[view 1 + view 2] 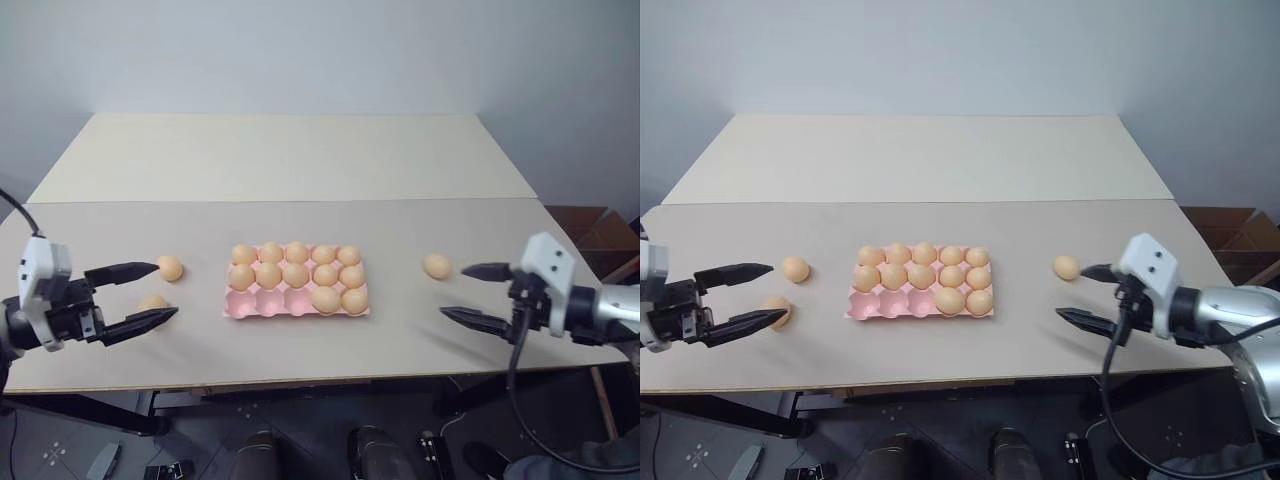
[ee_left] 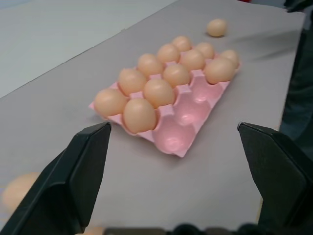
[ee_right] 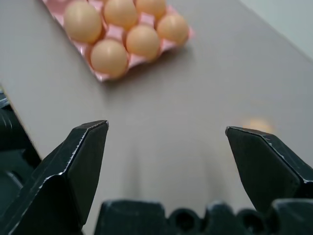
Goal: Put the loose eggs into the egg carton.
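Both grippers, left gripper point(image 1: 150, 295) and right gripper point(image 1: 470, 293), stand released and empty; three loose eggs point(image 1: 437, 265) lie on the desk flanking the central egg carton point(image 1: 296, 304), each smooth, fragile, best pinched gently across its middle.

Egg carton point(image 1: 262, 304): plain pink moulded tray, paler and glossy in its bare cups, holding light orange-tan eggs point(image 1: 296, 274) of one even shade with no speckling; three loose eggs of the same orange-tan lie beside the carton, two to its left point(image 1: 170, 268) point(image 1: 777, 309) and one to its right point(image 1: 436, 265). Table point(image 1: 300, 160): pale beige, unpatterned, in two panels, the panel under the carton slightly greyer than the creamier one beyond the carton. Left gripper point(image 1: 139, 294) and right gripper point(image 1: 478, 295): matte black fingers on white-and-grey housings; wall point(image 1: 300, 50) beyond the carton is plain light grey.
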